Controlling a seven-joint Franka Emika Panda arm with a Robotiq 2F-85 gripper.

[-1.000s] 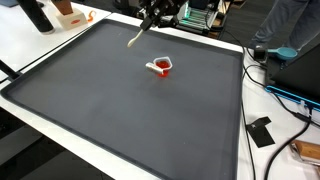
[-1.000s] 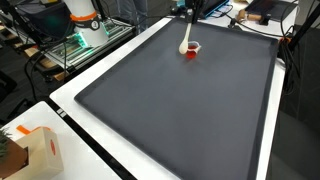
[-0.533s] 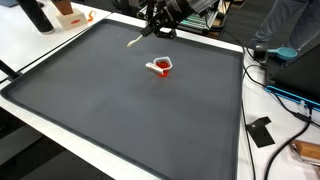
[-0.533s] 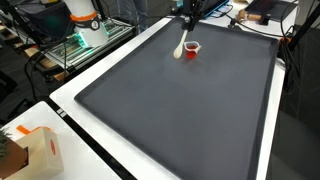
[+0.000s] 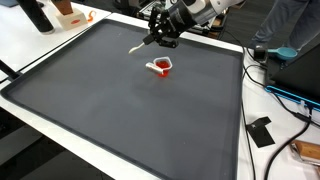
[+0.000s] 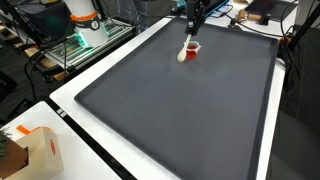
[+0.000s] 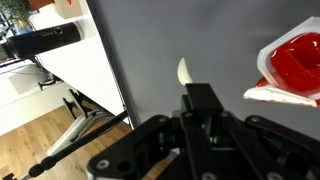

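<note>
Cream-coloured spoon [image 7: 185,72] pinched in the gripper [image 5: 158,38], whose fingers are pressed onto its handle. Its long axis points straight out from the pincer, slanting down toward the dark grey mat [image 5: 120,110]. A small red cup [image 5: 161,67] stands on the mat near the spoon's free end — to its right in the wrist view — apparently not touching. No readable writing.

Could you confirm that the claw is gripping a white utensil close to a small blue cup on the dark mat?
Not quite: the cup is red, not blue, as the wrist view shows. The rest holds: the claw grips a white utensil close to it, over the dark mat.
</note>
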